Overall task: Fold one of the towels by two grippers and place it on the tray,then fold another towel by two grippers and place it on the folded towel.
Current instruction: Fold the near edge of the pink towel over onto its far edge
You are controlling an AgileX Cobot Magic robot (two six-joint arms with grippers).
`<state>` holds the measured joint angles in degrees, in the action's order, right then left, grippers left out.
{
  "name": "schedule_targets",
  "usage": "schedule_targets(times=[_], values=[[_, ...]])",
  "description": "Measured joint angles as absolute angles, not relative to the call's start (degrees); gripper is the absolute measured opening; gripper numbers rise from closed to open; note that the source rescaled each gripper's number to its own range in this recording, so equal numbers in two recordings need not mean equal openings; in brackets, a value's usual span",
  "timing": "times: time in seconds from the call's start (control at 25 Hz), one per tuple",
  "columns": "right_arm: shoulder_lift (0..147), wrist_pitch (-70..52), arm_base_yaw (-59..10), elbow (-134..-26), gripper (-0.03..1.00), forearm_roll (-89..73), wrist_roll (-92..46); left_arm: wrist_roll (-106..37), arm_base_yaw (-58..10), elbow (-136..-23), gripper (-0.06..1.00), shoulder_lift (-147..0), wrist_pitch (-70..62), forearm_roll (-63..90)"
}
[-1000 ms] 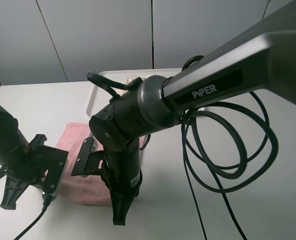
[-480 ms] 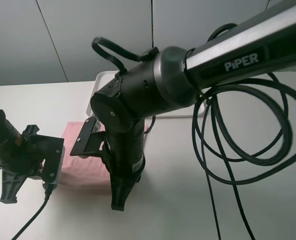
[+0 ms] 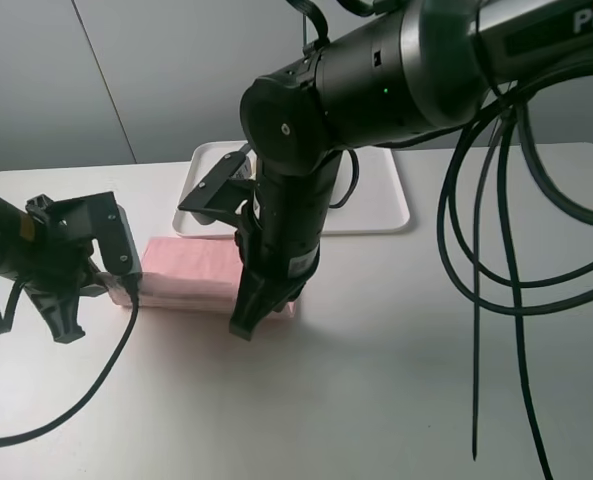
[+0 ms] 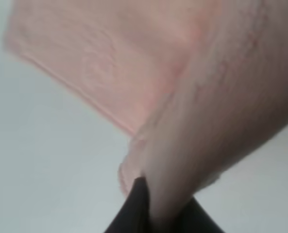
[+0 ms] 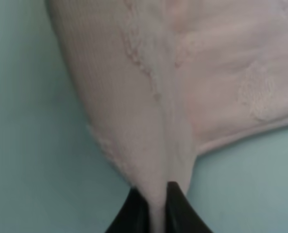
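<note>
The pale pink towel (image 3: 191,275) lies doubled into a long narrow strip on the table, just in front of the white tray (image 3: 376,215). My left gripper (image 3: 68,325) is at the strip's left end. The left wrist view shows the left gripper (image 4: 156,213) shut on a pinched fold of the pink towel (image 4: 134,73). My right gripper (image 3: 244,325) comes down at the strip's right end. In the right wrist view the right gripper (image 5: 153,208) is shut on a ridge of the pink towel (image 5: 148,97). The cream towel is hidden behind the right arm.
The right arm's bulky black body (image 3: 306,130) covers the tray's middle. Black cables (image 3: 496,250) loop down over the table's right side, and another cable (image 3: 76,390) trails from the left arm across the front left.
Both arms moved away from the front edge toward the tray, carrying the pink towel's near edge over. The towel went from a wider sheet to a narrow doubled strip.
</note>
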<state>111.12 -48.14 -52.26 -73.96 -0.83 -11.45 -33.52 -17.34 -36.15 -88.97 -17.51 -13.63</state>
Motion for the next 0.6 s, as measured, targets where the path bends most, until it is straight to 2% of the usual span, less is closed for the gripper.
schedule_targets(times=[0.4, 0.6], values=[[111.1, -41.95, -50.49, -73.96, 0.02, 4.4, -0.51, -31.59, -16.69, -36.79, 0.03, -93.4, -13.39, -10.93], [111.21, -41.04, -50.49, -73.96, 0.02, 11.02, 4.75, -30.47, -16.59, -36.83, 0.03, -96.06, -6.77, -8.36]])
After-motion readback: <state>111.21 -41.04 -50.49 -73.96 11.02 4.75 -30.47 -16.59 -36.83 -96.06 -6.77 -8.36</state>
